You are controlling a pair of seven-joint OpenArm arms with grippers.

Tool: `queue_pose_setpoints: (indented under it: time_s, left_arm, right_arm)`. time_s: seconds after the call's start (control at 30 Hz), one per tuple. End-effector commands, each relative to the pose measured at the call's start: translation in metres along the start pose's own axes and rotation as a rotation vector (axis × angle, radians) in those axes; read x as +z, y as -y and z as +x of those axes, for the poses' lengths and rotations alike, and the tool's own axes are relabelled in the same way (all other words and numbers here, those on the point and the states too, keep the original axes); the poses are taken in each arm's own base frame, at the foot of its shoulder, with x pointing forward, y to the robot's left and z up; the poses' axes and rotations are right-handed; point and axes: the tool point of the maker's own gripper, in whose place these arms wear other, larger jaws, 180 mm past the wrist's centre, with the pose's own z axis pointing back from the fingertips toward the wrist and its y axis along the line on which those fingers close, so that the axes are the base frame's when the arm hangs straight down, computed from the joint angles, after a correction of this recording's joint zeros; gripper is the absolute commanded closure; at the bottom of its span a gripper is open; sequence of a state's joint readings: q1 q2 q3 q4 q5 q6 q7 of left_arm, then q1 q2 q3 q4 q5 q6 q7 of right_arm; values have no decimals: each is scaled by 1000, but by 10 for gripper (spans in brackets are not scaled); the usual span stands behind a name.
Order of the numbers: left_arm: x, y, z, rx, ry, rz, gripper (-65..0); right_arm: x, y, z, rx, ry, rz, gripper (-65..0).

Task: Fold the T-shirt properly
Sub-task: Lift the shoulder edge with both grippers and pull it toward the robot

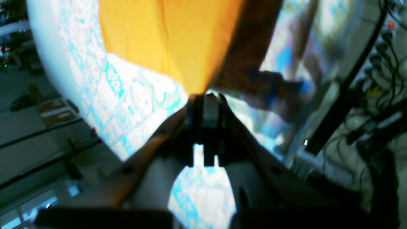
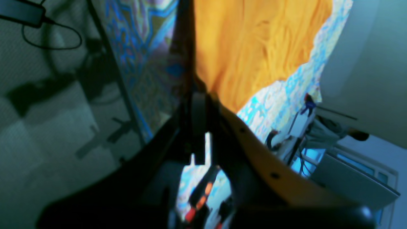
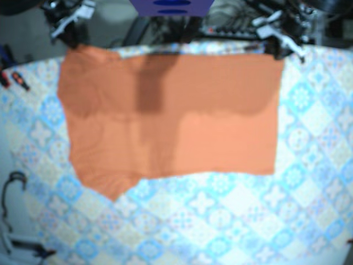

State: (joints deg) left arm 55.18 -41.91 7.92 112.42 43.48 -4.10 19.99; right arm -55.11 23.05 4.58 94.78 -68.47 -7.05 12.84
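T-shirt (image 3: 171,116): orange, spread over the patterned table (image 3: 231,221), filling upper and middle of the base view. Top edge at the far rim of the table, bottom edge about two-thirds down the frame.

Left fingers (image 1: 190,108): at the cloth's upper right corner in the base view, pinched tight on fabric, with cloth fanning up from the tips in the wrist view.

Right fingers (image 2: 198,108): at the upper left corner, likewise clamped on fabric.

Top edge probably lifted a little, judging by the shadow band across the upper cloth. Lower left of the garment running down to a point; lower edge uneven.

Risks noted:
- Thin pinch at either corner liable to slip under tension.
- Unequal travel of the two arms likely to skew the fold.
- Uneven lower left likely to leave edges mismatched.
- Drag over the table liable to bunch the trailing cloth.
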Motion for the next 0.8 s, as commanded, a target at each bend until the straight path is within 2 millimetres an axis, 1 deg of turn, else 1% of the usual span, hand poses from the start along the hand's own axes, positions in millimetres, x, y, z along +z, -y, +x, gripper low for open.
queue_pose_setpoints:
  time_s: [0.0, 0.07, 0.13, 0.2, 0.3, 0.4, 0.47, 0.63, 0.77]
  left_arm:
    - [4, -10, 4, -5, 16, 32, 0]
    - [9, -9, 5, 4, 18, 45, 0]
    - [14, -10, -2, -7, 7, 51, 0]
    - [19, -5, -1, -11, 24, 36, 0]
    - [26, -1, -7, -14, 19, 23, 0]
    - [28, -3, -8, -6, 18, 43, 0]
    - [32, 1, -10, -1, 12, 37, 0]
    - [35, 7, -11, 0, 9, 19, 0]
    - [36, 9, -11, 0, 8, 13, 0]
  right_arm:
    - [5, 5, -3, 6, -1, -15, 0]
    - [10, 2, -6, 9, -9, -6, 0]
    - [12, 9, -9, 32, -8, -32, 0]
    - [18, 9, -10, 53, -2, -46, 0]
    - [25, 3, -11, 68, 3, -35, 0]
    - [28, 1, -10, 68, 4, -29, 0]
    - [31, -3, -12, 61, -1, -19, 0]
    - [35, 2, -22, -2, -19, -32, 0]
    - [37, 5, -38, -20, -51, -38, 0]
